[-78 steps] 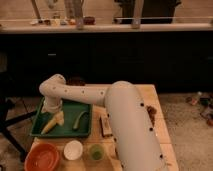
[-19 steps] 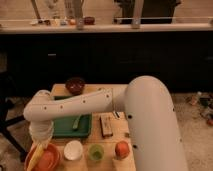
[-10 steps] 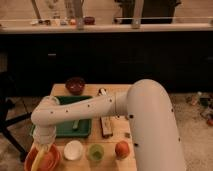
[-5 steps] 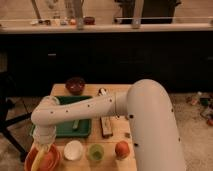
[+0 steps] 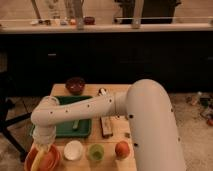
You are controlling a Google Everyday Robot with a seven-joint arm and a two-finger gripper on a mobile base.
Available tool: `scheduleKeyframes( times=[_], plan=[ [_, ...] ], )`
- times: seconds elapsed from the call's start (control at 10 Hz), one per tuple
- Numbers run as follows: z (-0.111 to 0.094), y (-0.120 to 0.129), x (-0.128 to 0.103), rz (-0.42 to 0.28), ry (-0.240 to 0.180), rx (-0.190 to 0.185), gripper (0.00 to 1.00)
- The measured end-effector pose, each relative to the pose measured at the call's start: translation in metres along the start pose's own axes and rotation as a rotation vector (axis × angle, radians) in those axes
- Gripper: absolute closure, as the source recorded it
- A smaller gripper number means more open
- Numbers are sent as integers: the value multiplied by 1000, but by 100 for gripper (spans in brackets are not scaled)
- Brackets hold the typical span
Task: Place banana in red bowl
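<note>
The big white robot arm [image 5: 125, 112] has hardly moved since a moment ago; it stays bent low over the front left corner of the wooden table [image 5: 112, 90]. The green tray [image 5: 82, 127] holds a green vegetable [image 5: 76, 124]. The red bowl [image 5: 42, 159] now has the banana [image 5: 37, 160] inside it. The gripper [image 5: 42, 145] hangs right above the banana; I cannot tell if it grips it. The dark bowl [image 5: 75, 85], white bowl [image 5: 73, 150] and green cup [image 5: 96, 151] show nothing inside.
</note>
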Motion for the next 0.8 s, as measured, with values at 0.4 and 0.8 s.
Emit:
scheduleKeyframes(
  times=[0.4, 0.8],
  plan=[
    [0, 0, 0, 0, 0, 0, 27],
    [0, 0, 0, 0, 0, 0, 20]
  ],
)
